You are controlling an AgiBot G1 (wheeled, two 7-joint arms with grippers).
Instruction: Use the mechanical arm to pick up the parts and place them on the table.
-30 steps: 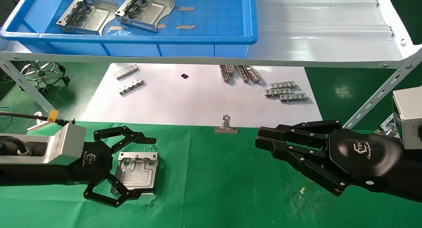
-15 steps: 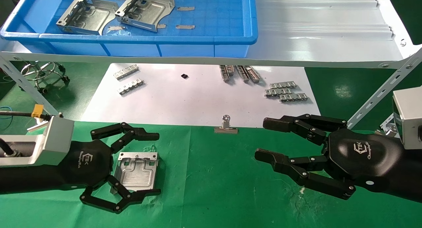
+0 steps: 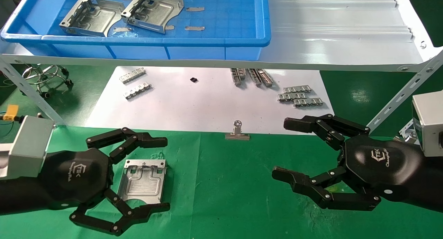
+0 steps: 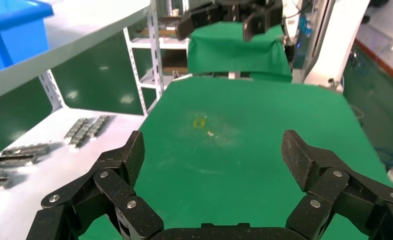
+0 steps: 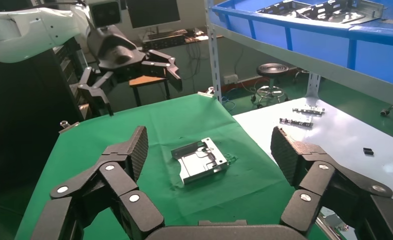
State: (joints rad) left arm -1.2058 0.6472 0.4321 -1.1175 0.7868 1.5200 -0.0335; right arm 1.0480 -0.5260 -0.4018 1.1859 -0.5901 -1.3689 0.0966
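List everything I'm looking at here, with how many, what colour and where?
Parts: three, silvery; one flat on the green table, two in the blue bin.
Table: one, green cloth.
Blue bin: one, on the white shelf.
White paper sheet: one, under the shelf.
Toothed clip strips: several, silver, on the paper.
Binder clip: one, silver, at the paper's near edge.
Small black piece: one, on the paper.
Stool: one, chrome base, far left.
Left gripper: black, open, raised well clear of the table part.
Right gripper: black, open, empty.

Green table (image 3: 242, 190) w/ one part (image 3: 142, 181) (flat), paper sheet (image 3: 207, 104).
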